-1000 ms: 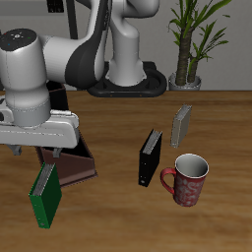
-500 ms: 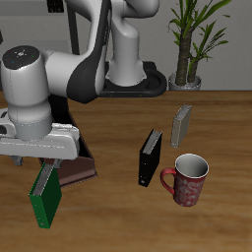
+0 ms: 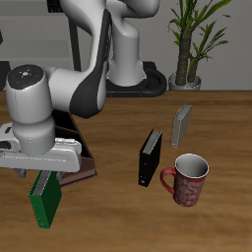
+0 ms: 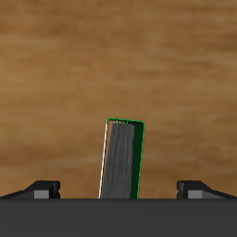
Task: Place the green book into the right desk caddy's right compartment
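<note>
Green book grasp: stiff, light, slick covers

Green book (image 3: 44, 200) upright on tabletop (image 3: 118, 212) near front edge, just before right desk caddy (image 3: 81, 165); gripper (image 3: 41, 169) spread, poised over top edge, not pinching; probably rigid, light, slippery; best taken across covers near top.

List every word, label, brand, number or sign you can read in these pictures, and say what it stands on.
None can be read.
Green book: plain cover, no title in either view.
Black book and grey book: no lettering visible.
Mug: a red pattern, no words.
Robot arm and desk caddy: no markings to be seen.
</note>
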